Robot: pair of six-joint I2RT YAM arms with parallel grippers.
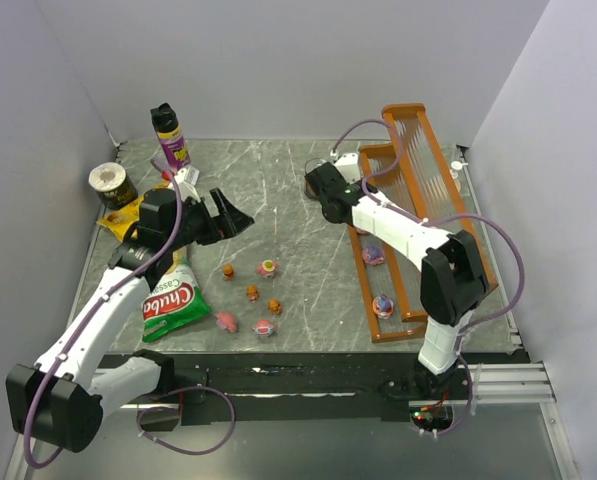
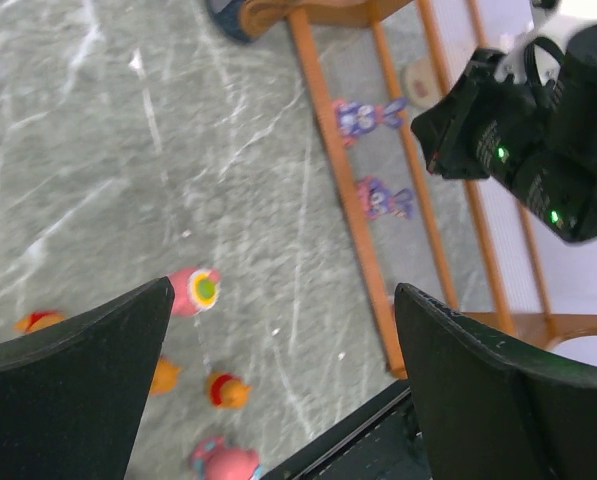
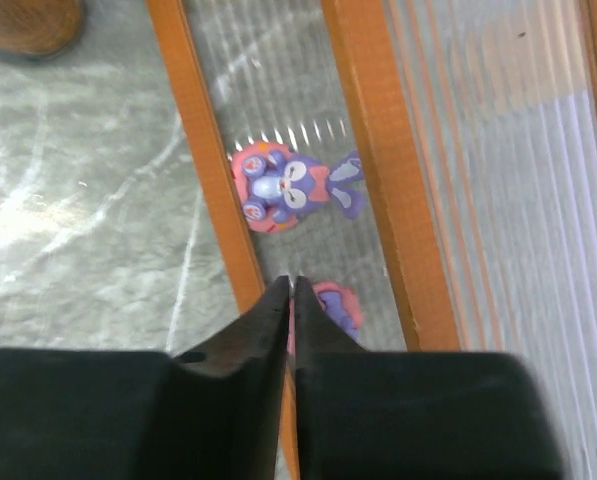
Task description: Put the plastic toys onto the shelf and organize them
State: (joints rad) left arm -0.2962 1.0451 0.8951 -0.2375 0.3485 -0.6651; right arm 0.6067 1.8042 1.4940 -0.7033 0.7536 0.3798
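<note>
The orange-brown shelf (image 1: pixel 403 108) stands at the right. Purple toys on pink bases sit on its lowest tier (image 1: pixel 373 253) (image 1: pixel 383 305). Two of them show in the left wrist view (image 2: pixel 363 118) and in the right wrist view (image 3: pixel 288 190). Several loose orange and pink toys lie mid-table (image 1: pixel 268 267) (image 1: pixel 251 292) (image 1: pixel 265 327). My left gripper (image 1: pixel 228 215) is open and empty, hovering above and left of them (image 2: pixel 283 285). My right gripper (image 1: pixel 333 208) is shut and empty above the shelf's front rail (image 3: pixel 203 130), its tips (image 3: pixel 293 282) just short of a half-hidden toy (image 3: pixel 338 305).
A green snack bag (image 1: pixel 170 305) lies under my left arm, with a yellow bag (image 1: pixel 123 215), a round can (image 1: pixel 111 183) and a spray can (image 1: pixel 168 135) at the back left. A brown rounded thing (image 3: pixel 28 25) sits beside the shelf's far end. Walls close three sides.
</note>
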